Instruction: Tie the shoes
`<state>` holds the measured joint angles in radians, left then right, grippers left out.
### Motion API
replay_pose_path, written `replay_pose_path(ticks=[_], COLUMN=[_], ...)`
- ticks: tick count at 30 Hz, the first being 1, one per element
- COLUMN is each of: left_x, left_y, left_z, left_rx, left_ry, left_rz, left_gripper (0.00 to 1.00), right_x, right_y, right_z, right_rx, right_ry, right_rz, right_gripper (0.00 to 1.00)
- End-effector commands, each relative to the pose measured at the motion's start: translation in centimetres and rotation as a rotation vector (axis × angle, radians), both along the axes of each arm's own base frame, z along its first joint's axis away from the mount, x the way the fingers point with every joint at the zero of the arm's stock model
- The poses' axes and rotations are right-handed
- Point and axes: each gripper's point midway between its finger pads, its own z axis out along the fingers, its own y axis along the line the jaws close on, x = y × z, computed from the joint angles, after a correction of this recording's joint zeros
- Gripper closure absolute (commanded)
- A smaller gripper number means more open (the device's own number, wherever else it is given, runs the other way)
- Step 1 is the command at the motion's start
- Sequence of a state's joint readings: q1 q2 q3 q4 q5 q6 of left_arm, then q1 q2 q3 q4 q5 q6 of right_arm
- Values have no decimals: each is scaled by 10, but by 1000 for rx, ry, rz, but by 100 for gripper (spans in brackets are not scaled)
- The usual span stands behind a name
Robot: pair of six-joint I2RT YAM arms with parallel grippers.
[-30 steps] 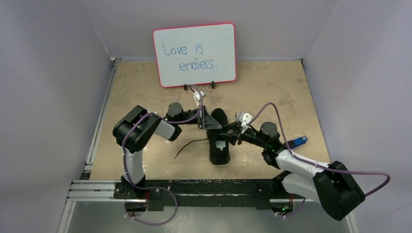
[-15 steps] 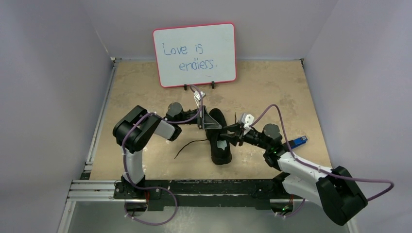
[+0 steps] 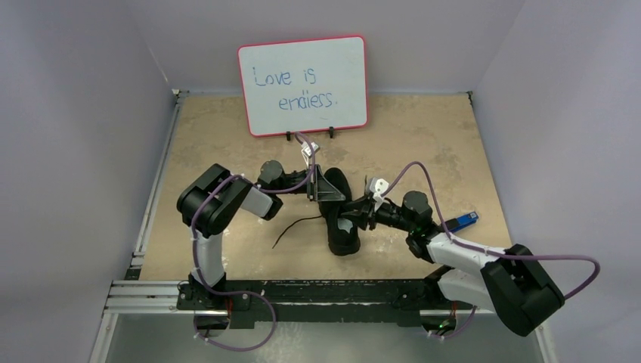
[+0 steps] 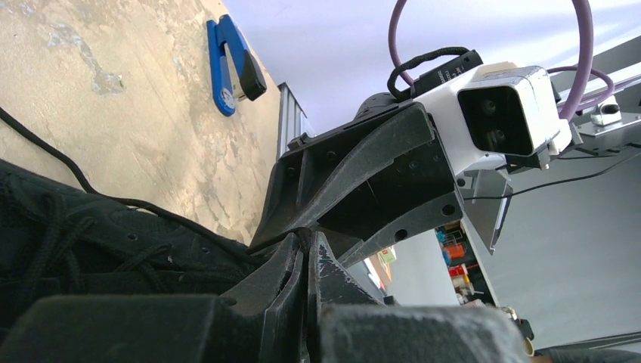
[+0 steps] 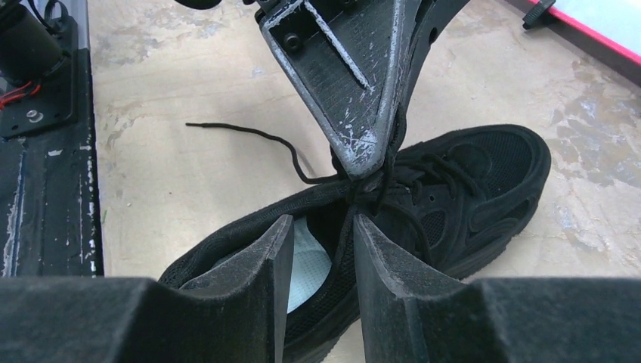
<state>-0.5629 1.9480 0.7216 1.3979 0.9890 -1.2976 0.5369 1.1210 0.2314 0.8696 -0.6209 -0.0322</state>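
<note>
The black shoe [image 5: 469, 178] stood on the table [image 3: 227, 136], approx. in the middle between both arms, toe toward the whiteboard [image 3: 302, 85] and heel toward the arm bases. Its pale grey insole [image 5: 306, 265] showed in the opening.

The left gripper [image 5: 365, 168] was over the laced part of the shoe. Its fingers were pressed together, w/ a thin black lace [image 5: 382, 185] pinched at the very tips. From there another strand ran out to the left side, and its loose end [image 5: 193, 125] lay on the table.

The right gripper [image 5: 323, 234] was just beside the left one, tips nearly meeting, above the shoe's opening. Its fingers were apart by a narrow gap and held nothing. One strand of lace passed through this gap; if it touched a finger I cannot tell.

A blue-and-black gadget [image 3: 465, 218] lay on the table at the right side, well apart from the shoe, near the right arm.
</note>
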Motion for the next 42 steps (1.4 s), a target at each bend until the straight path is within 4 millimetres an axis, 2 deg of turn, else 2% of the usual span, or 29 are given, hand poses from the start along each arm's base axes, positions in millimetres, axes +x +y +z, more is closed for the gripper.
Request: replay_pose_path(ticks=[1,9,17,22,34,42], left_x=[1,2,2,1,0,-2], left_y=[3,2,2,3,4,5], left_z=[31,31,28,30,33,30], left_rx=[-97,-106,-105,-119,-133,-130], left_ry=[-125,-119,-114,-107,-105,-98], left_rz=[6,3,5,6,4,-1], left_gripper=[100,100,100,100,100,100], right_x=[11,14,8,10,12,10], right_y=[8,6,6,-2,11,13], right_z=[32,34,41,36,36,46], right_rx=[75,62,96,69,107,123], right_ry=[-94,-111,-123,-109,-96,-116], right_rz=[1,-17,-7,-53,4,21], right_gripper=[62,59,63,56,66,68])
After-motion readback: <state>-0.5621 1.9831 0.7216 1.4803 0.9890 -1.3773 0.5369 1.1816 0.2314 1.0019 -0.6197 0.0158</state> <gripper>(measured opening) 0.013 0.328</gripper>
